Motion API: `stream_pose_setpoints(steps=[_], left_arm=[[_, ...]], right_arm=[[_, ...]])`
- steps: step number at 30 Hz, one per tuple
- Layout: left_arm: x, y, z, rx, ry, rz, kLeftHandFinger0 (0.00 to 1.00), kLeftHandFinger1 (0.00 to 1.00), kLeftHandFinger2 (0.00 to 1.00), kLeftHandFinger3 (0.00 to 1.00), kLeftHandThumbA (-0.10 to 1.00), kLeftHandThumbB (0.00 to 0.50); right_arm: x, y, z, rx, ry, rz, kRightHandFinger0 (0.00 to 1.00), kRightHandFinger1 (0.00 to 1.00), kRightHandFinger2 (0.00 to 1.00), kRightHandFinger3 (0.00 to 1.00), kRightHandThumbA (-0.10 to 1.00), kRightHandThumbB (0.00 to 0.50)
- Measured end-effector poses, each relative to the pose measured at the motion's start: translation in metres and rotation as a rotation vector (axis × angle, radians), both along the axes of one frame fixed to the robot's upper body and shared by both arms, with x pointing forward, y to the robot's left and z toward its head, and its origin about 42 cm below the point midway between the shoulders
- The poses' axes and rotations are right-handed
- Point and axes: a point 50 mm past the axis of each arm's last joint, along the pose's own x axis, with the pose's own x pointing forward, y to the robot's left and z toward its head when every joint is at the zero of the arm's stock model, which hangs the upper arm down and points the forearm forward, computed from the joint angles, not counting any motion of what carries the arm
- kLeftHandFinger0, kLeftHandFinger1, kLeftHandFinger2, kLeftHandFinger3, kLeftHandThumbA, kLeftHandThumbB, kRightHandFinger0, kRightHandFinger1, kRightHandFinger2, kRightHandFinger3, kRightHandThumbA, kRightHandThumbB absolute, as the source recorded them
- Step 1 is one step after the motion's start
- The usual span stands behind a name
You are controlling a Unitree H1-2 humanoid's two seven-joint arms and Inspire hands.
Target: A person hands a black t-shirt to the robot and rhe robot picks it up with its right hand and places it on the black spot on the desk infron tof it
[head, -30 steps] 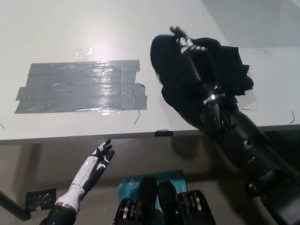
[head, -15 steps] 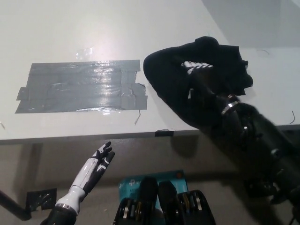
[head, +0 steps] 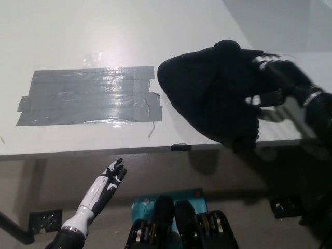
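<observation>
One view only, from the head. The shirt (head: 207, 96) lies bunched in a dark heap on the desk (head: 78, 31), near its front edge, just right of the tape patch (head: 88, 96) and apart from it by a narrow strip of bare desk. The heap's long axis runs from lower right, at the desk's front edge, up and left to a rounded bulge that points at the patch's right end.

The right hand (head: 277, 78) sits at the heap's right side, blurred and dark against dark cloth; its fingers look spread rather than curled, yet whether they pinch any cloth I cannot tell. The shirt lies to this hand's left, between it and the patch, so the patch is reached by carrying the cloth leftward along the desk. This hand is by far the nearer one to the shirt.

The left hand (head: 106, 184) rests below the desk edge at lower left, empty, fingers apart, well away from shirt and patch alike.
</observation>
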Motion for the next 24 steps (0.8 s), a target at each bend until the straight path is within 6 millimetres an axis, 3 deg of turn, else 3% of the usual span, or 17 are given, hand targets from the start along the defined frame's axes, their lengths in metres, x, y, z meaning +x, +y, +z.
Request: stream_pose_setpoints(steps=[3,6,10,12,14,16,19,21,24], left_arm=[[0.000,0.000,0.000,0.000,0.002,0.001,0.99,1.00,1.00,1.00,1.00,0.500],[0.000,0.000,-0.001,0.001,0.006,0.002,1.00,1.00,1.00,1.00,1.00,0.491],[0.000,0.001,-0.004,0.002,0.016,0.004,1.00,1.00,1.00,1.00,1.00,0.500],[-0.001,0.001,-0.005,0.003,0.020,0.005,1.00,1.00,1.00,1.00,1.00,0.500],[-0.001,0.001,-0.005,0.002,0.021,0.005,1.00,1.00,1.00,1.00,1.00,0.500],[-0.002,0.001,-0.006,0.002,0.022,0.005,1.00,1.00,1.00,1.00,1.00,0.496],[-0.003,0.001,-0.007,0.003,0.026,0.006,1.00,1.00,1.00,1.00,1.00,0.498],[-0.005,0.001,-0.009,0.003,0.031,0.006,1.00,1.00,1.00,1.00,1.00,0.500],[-0.007,0.001,-0.011,0.002,0.038,0.007,1.00,1.00,1.00,1.00,1.00,0.500]], right_arm=[[-0.007,-0.022,0.027,0.031,0.001,-0.011,1.00,1.00,1.00,1.00,0.83,0.500],[-0.020,-0.038,0.046,0.063,-0.028,-0.012,1.00,1.00,1.00,1.00,0.94,0.500],[-0.043,-0.051,0.049,0.127,-0.047,-0.007,1.00,1.00,1.00,1.00,1.00,0.453],[-0.060,-0.051,0.040,0.166,-0.045,0.010,1.00,1.00,1.00,1.00,1.00,0.451],[-0.082,-0.049,0.021,0.206,-0.018,0.029,1.00,1.00,1.00,1.00,0.98,0.475],[-0.103,-0.046,0.003,0.242,0.010,0.047,1.00,1.00,1.00,1.00,1.00,0.455],[-0.134,-0.036,-0.022,0.306,0.055,0.079,1.00,1.00,1.00,1.00,0.99,0.466],[-0.166,-0.023,-0.044,0.387,0.103,0.111,1.00,1.00,1.00,1.00,0.94,0.315],[-0.199,-0.005,-0.061,0.509,0.141,0.142,1.00,1.00,1.00,1.00,0.99,0.208]])
